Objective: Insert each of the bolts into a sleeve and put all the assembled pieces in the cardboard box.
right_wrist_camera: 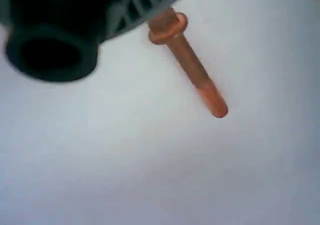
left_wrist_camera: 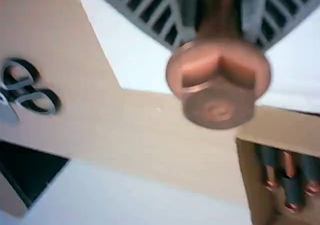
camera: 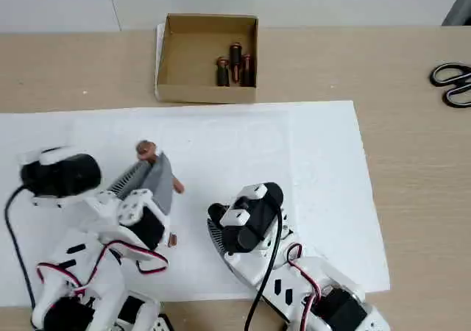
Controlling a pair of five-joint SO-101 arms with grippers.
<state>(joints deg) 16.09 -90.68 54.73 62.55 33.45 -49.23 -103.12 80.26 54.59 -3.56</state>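
Note:
My left gripper [camera: 158,171] hangs over the white sheet, shut on a copper bolt [camera: 146,151]. Its wrist view has the bolt's flanged head [left_wrist_camera: 218,82] poking out between the grey fingers [left_wrist_camera: 182,10]. My right gripper [camera: 215,224] sits low near the sheet's front and appears shut on a black sleeve [right_wrist_camera: 50,50], whose open end faces the camera. A second copper bolt [right_wrist_camera: 190,65] lies flat on the paper just beyond that sleeve. The cardboard box [camera: 206,93] stands at the back and holds three assembled pieces [camera: 235,66], which also appear in the left wrist view [left_wrist_camera: 287,180].
A white paper sheet [camera: 294,147] covers the working area on the wooden table. Scissors [camera: 450,81] lie at the far right edge. A small copper piece [camera: 171,239] peeks out beside the left arm's wrist.

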